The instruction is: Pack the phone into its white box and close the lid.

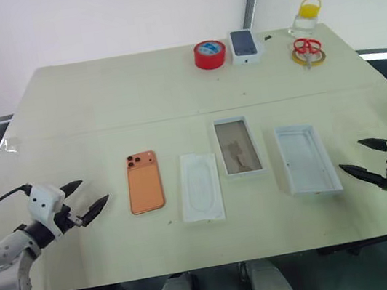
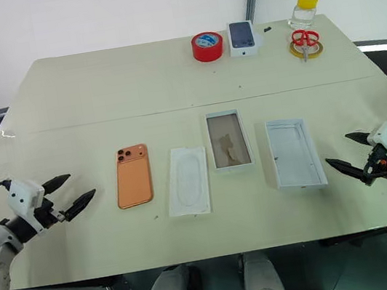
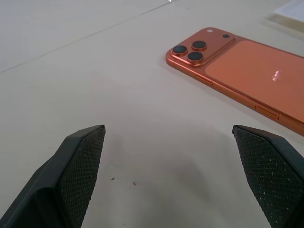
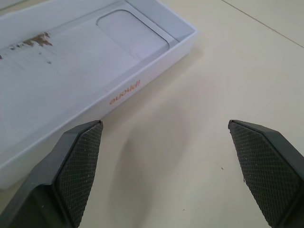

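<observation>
Phone (image 1: 144,181) lies face down on the surface (image 1: 99,108), camera cluster at its 12 o'clock end, at roughly 9 o'clock from the white box (image 1: 238,146); a flat white card (image 1: 200,187) sits between them. The lid (image 1: 306,158) rests rim up at 3 o'clock of the box, apart from it. Nothing packed yet. Left end effector (image 1: 84,200) hovers near the phone's 9 o'clock side, fingers spread wide, holding nothing; right end effector (image 1: 363,157) sits near the lid's 3 o'clock edge, equally wide open and empty. Handling judgement: phone looks rigid, slim, fairly dense for its size, with a smooth matte back and glossy side rails that are likely slippery. Lying flat, it offers little to hook under; best purchase probably across the two long edges near mid-length, clear of the lens bump and side buttons. Box tray and lid look like light, stiff cardboard with thin walls that skid when nudged and dent if pinched hard; take the lid by one long wall or across its width.
</observation>
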Robot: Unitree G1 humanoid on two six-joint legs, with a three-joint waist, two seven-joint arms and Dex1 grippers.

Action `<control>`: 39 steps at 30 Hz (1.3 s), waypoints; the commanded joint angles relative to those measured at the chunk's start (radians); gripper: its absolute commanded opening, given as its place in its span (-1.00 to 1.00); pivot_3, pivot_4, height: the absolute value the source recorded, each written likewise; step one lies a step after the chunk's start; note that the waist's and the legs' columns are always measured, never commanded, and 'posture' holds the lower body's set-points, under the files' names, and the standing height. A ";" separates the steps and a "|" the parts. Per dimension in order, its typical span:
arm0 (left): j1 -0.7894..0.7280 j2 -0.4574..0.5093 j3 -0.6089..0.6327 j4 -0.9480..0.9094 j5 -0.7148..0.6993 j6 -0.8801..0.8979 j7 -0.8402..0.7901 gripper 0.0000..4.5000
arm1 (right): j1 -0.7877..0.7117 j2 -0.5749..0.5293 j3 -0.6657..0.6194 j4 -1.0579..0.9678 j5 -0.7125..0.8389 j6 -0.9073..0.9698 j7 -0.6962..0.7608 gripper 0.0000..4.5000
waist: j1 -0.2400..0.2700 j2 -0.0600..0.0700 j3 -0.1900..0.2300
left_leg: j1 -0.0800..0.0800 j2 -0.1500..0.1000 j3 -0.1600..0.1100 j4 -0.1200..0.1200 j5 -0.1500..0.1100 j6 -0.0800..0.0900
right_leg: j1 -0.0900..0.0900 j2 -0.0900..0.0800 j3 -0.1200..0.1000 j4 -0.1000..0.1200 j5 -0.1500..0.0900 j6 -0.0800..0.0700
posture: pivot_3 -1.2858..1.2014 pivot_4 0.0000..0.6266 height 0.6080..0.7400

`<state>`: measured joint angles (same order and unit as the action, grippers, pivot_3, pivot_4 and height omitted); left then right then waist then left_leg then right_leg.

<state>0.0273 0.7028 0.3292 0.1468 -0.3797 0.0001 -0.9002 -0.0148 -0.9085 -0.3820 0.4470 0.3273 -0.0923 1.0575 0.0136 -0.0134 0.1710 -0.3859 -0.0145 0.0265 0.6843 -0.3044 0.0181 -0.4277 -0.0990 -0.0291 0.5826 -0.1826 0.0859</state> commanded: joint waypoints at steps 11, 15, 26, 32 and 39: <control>-0.046 0.012 0.003 -0.009 0.030 -0.020 0.037 1.00 | -0.052 0.013 0.011 0.047 -0.019 -0.063 -0.025 0.97 | -0.002 0.000 0.000 | 0.000 0.000 0.000 0.000 0.000 0.000 | 0.000 0.001 0.000 0.000 0.000 0.000 | 0.03 -0.52 1.00; -0.059 0.010 -0.004 -0.014 0.018 -0.014 0.010 1.00 | -0.057 0.018 0.016 0.050 -0.024 -0.071 -0.027 0.97 | -0.001 0.000 0.000 | 0.000 0.000 0.000 0.000 0.000 0.000 | 0.000 0.001 0.000 0.000 0.000 0.000 | 0.03 -0.52 1.00; -0.108 0.010 -0.060 0.023 0.146 -0.072 0.071 1.00 | -0.062 0.028 0.033 0.017 -0.025 -0.071 -0.025 0.97 | -0.001 0.000 0.000 | 0.000 0.000 0.000 0.000 0.000 0.000 | 0.000 0.001 0.000 0.000 0.000 0.000 | 0.03 -0.52 1.00; -0.121 0.008 -0.107 -0.136 0.083 0.154 0.073 1.00 | -0.084 0.030 0.064 -0.127 0.004 -0.006 -0.014 0.97 | -0.002 0.000 0.000 | 0.000 0.000 0.000 0.000 0.000 0.000 | 0.000 0.000 0.000 0.000 0.000 0.000 | 0.03 -0.52 1.00; -0.199 0.014 -0.180 -0.363 -0.128 0.652 0.068 1.00 | -0.139 0.082 0.170 -0.395 0.030 0.130 -0.022 0.97 | -0.002 0.000 0.000 | 0.000 0.001 0.000 0.000 0.000 0.000 | 0.000 0.002 0.000 0.001 0.000 0.000 | 0.03 -0.52 1.00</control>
<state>-0.1504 0.7017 0.1514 -0.1572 -0.4161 0.5015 -0.8276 -0.1257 -0.8255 -0.2129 0.1045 0.3457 0.0208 1.0444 0.0120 -0.0130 0.1712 -0.3862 -0.0136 0.0263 0.6844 -0.3043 0.0181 -0.4279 -0.0973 -0.0290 0.5836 -0.1824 0.0864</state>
